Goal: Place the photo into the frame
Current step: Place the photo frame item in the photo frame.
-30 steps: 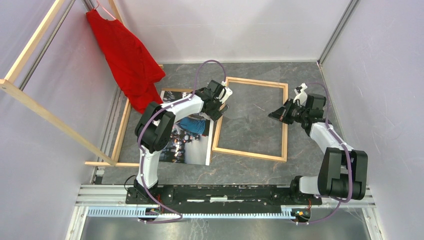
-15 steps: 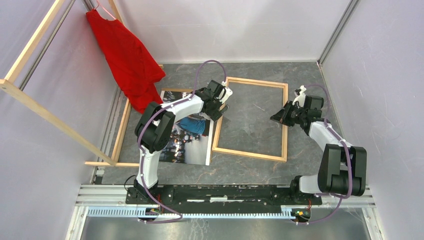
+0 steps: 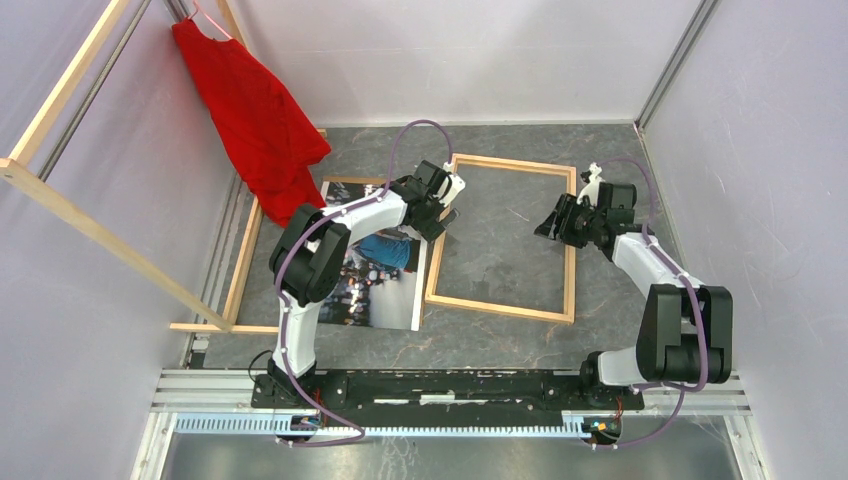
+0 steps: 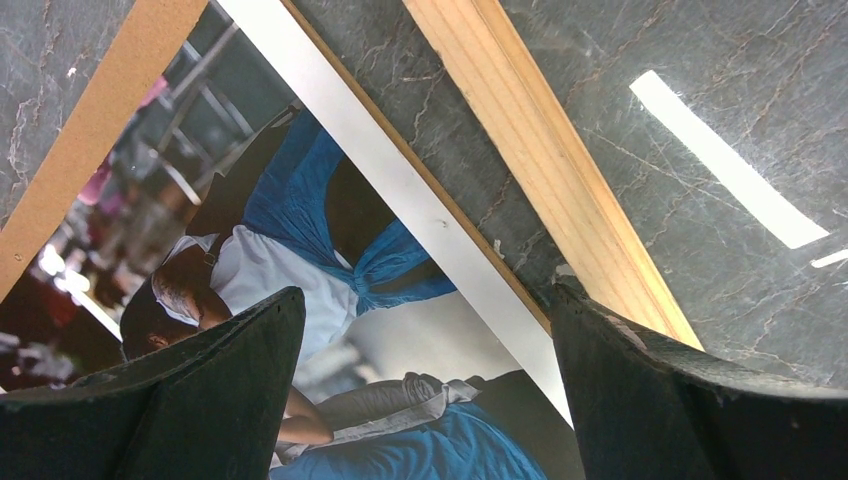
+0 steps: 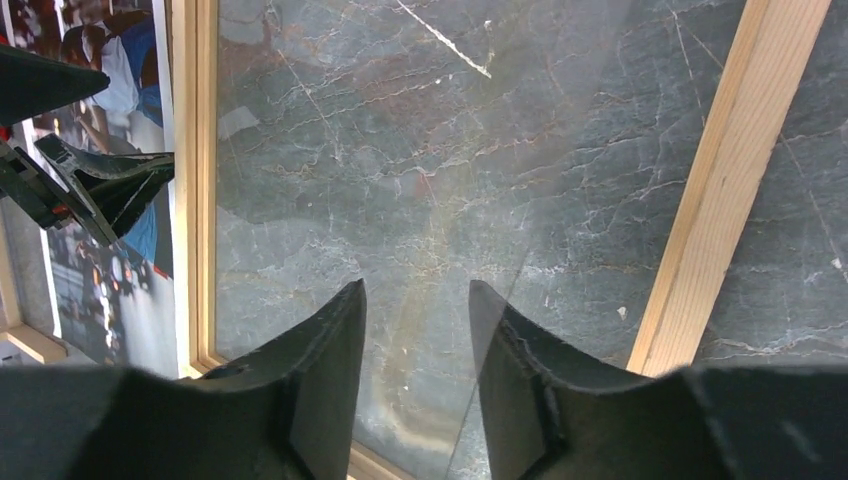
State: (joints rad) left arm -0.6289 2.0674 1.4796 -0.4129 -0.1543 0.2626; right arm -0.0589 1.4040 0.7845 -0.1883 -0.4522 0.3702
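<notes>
Photo [image 3: 385, 290] lies face up just left of the frame [image 3: 571, 280], its right edge under the left gripper [image 4: 428, 300], jaws wide apart & empty; right gripper [image 5: 417, 290], jaws part-open w/ nothing between, hangs over frame's interior; left arm [image 3: 340, 225] hides photo's top.

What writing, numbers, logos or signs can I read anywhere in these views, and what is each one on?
No text can be read in any view.
The photo: it shows only people, with no caption or lettering visible.
The frame: bare light wood, no label.
The red garment: plain, no print visible.
</notes>
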